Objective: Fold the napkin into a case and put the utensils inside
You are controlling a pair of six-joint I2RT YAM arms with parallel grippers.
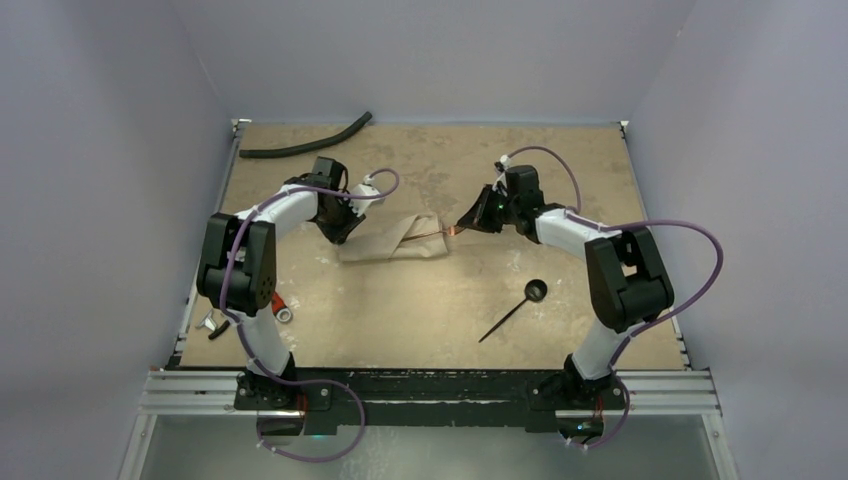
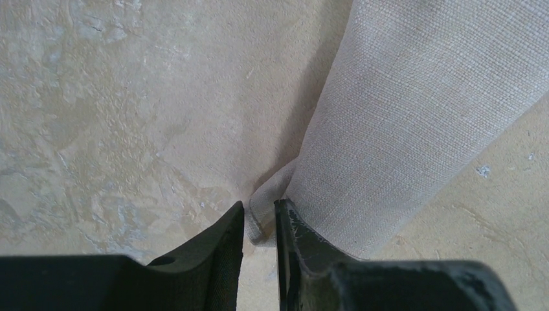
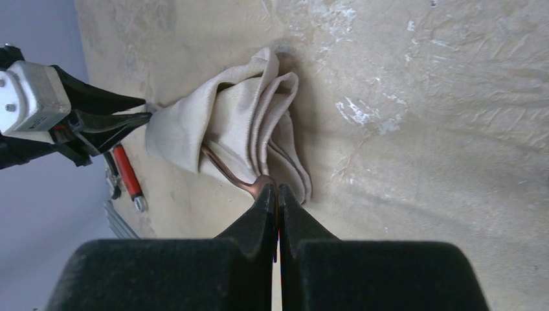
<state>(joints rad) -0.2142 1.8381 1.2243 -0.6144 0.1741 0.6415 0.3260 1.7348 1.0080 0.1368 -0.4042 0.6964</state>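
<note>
The napkin (image 1: 395, 240) lies folded into a tapered case in the middle of the table, its layers gaping toward the right (image 3: 239, 110). My left gripper (image 2: 259, 210) is at its left end, with a folded corner of the cloth (image 2: 401, 116) filling the narrow gap between the fingers. My right gripper (image 3: 277, 191) is shut on the head end of the copper fork (image 3: 226, 173), whose handle runs into the cloth layers. The spoon (image 1: 512, 311), dark with a round bowl, lies alone on the table to the front right.
A long black curved hose (image 1: 305, 145) lies along the back left edge. A red-handled tool (image 1: 278, 300) and small metal parts (image 1: 212, 322) sit at the table's left edge, near the left arm. The table has raised rails on all sides.
</note>
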